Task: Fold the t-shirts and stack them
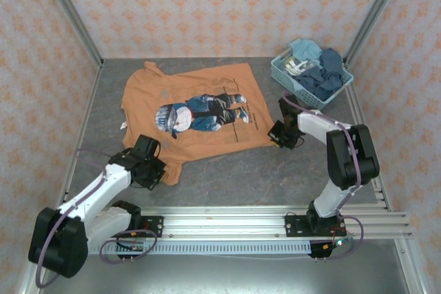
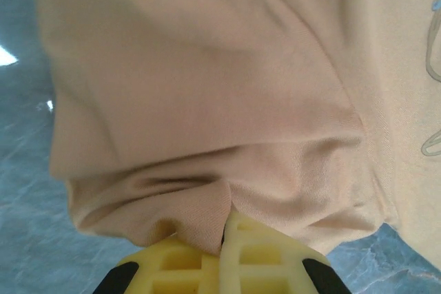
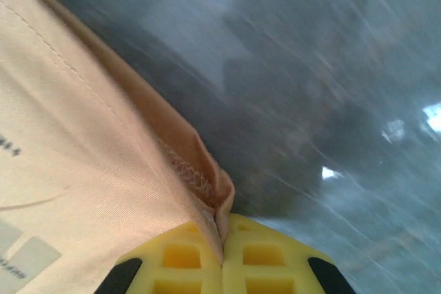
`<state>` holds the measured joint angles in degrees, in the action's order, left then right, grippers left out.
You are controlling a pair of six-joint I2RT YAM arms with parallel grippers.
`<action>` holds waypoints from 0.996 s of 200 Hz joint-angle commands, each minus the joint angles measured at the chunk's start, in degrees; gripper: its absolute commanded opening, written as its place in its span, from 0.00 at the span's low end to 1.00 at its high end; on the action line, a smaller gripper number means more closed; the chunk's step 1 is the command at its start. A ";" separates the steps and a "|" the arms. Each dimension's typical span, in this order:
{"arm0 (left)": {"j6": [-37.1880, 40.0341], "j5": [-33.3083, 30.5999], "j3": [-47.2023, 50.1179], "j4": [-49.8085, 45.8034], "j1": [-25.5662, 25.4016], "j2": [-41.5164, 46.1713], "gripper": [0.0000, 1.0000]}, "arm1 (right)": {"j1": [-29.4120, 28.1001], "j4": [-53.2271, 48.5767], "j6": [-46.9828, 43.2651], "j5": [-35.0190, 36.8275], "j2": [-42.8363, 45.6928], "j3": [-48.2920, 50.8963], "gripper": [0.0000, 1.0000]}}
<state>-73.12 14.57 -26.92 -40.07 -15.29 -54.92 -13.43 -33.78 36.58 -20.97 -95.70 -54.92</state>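
Pale blue plastic lattice basket [image 1: 288, 82]: located at the upper right of the top view, on the grey marbled desk [image 1: 275, 177], close to the back right corner post. It contains a heap of crumpled garments [image 1: 324, 74], mostly dark and light blue, with a pale item at the left side of the heap.

The orange-tan t-shirt [image 1: 200, 84] lies spread flat at the upper centre-left of the frame, print [image 1: 200, 115] facing up, apart from the basket.

Left arm [image 1: 89, 197]: the jaws are closed on bunched cloth at the shirt's lower left edge. In the left wrist view, folds of the shirt [image 2: 207, 101] are pinched between the yellow fingers [image 2: 172, 259].

Right arm [image 1: 344, 156]: the jaws are closed on the stitched hem at the shirt's lower right corner. The right wrist view shows the hem [image 3: 196, 177] clamped between the yellow fingers [image 3: 269, 256], with bare desk [image 3: 310, 67] beyond.

The right arm stands just below the basket. An aluminium rail [image 1: 227, 225] runs along the bottom of the frame.
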 commanded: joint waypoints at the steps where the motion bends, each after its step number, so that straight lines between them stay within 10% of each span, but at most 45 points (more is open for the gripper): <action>1: -4.91 -1.46 1.92 -7.92 -0.32 5.21 0.00 | -0.19 -4.12 1.68 4.17 5.24 4.45 0.00; 133: -5.51 -2.06 -3.55 -26.67 -0.62 13.04 0.00 | -1.03 -13.86 1.54 7.28 17.01 12.14 0.00; 169: -1.77 1.84 -3.01 -34.75 -0.84 13.26 0.00 | -1.04 -17.41 2.53 11.42 21.83 12.47 0.39; 199: -0.42 3.03 -2.65 -37.18 -0.98 14.64 0.00 | -1.07 -16.29 5.44 9.50 26.98 15.26 0.42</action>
<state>-76.42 16.29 -29.98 -64.53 -15.84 -41.58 -14.22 -48.03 39.40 -13.04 -72.42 -42.06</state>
